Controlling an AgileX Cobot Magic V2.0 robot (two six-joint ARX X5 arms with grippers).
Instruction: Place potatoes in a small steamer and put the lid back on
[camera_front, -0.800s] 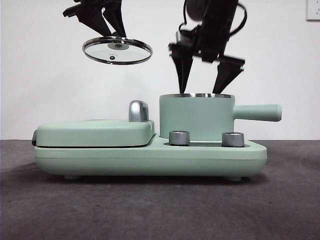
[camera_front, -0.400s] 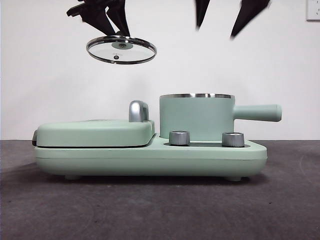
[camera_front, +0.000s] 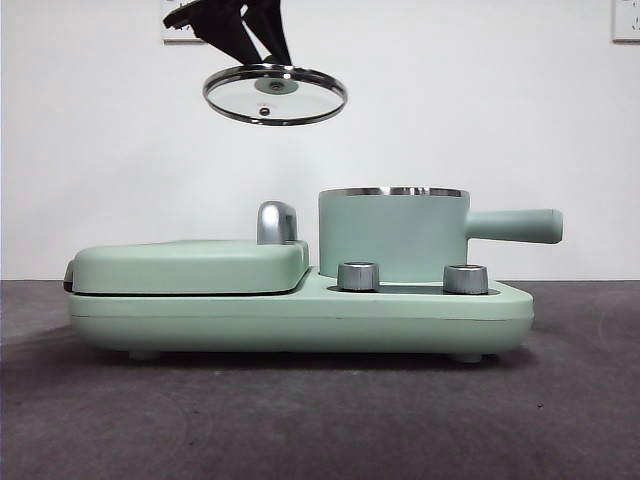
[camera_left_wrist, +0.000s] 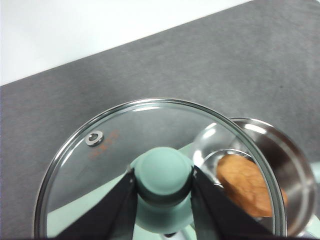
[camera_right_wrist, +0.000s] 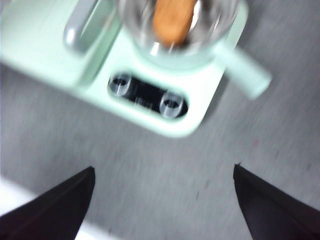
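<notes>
Potatoes (camera_left_wrist: 243, 185): you have one orange-brown lump lying inside the small steamer (camera_front: 392, 236), visible through the open steel rim in both wrist views. Steamer sits on the mint-green cooker base (camera_front: 300, 318), its straight handle (camera_front: 513, 225) pointing to 3 o'clock in the front view; two silver dials (camera_front: 359, 276) stand just in front of it. Flat griddle cover (camera_front: 188, 266) lies closed at the steamer's 9 o'clock.

Lid (camera_front: 275, 95): held in the air, slightly tilted, well above the cooker and at about 10 o'clock from the steamer's rim, not touching it. Your left gripper (camera_left_wrist: 162, 187) has both jaws clamped on the lid's mint-green knob (camera_left_wrist: 163, 176).

Right gripper (camera_right_wrist: 162, 197): jaws spread wide, nothing between them, high over the grey table (camera_front: 320, 420); its view is blurred, with the steamer and potato below it
</notes>
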